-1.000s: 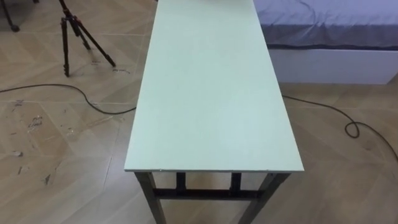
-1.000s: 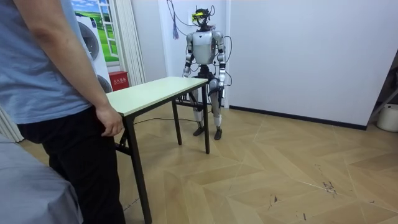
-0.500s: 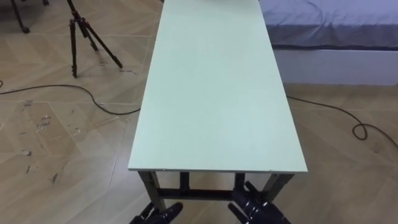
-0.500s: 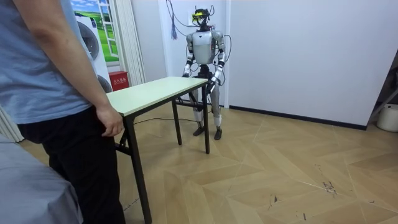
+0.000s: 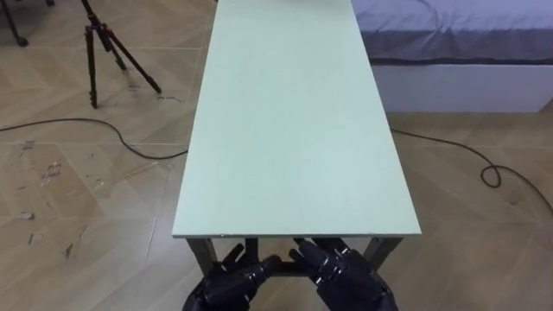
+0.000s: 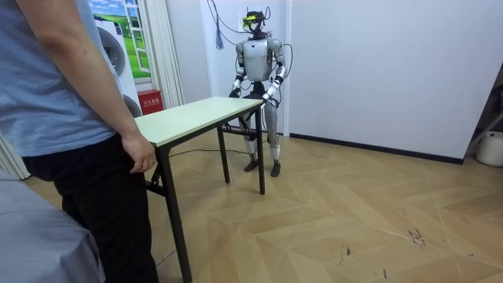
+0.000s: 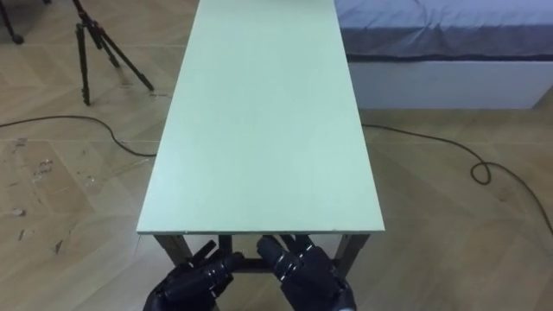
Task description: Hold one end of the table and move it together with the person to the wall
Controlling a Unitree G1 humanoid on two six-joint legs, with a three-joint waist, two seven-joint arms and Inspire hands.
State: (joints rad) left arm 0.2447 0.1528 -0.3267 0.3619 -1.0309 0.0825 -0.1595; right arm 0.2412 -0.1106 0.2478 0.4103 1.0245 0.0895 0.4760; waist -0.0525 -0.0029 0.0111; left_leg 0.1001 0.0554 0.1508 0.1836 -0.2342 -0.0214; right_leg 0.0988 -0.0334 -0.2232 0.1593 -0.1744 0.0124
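table (image 5: 294, 130): top is showing pale green, legs are showing black
left hand (image 5: 230, 282): is showing black
right hand (image 5: 346, 275): is showing black
floor (image 5: 69, 199): is showing light brown wood laid in a herringbone pattern, with pale scuffs
tripod (image 5: 108, 47): is showing black
cable (image 5: 52, 123): is showing black
bed (image 5: 449, 34): is showing a grey-blue cover over a white base
person (image 6: 55, 86): is wearing a blue shirt and black trousers

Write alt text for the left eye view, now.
A long pale-green table runs away from the robot; its left hand and right hand are open just below the near edge, not gripping it. Tripod and cable on the floor at left, bed at upper right.
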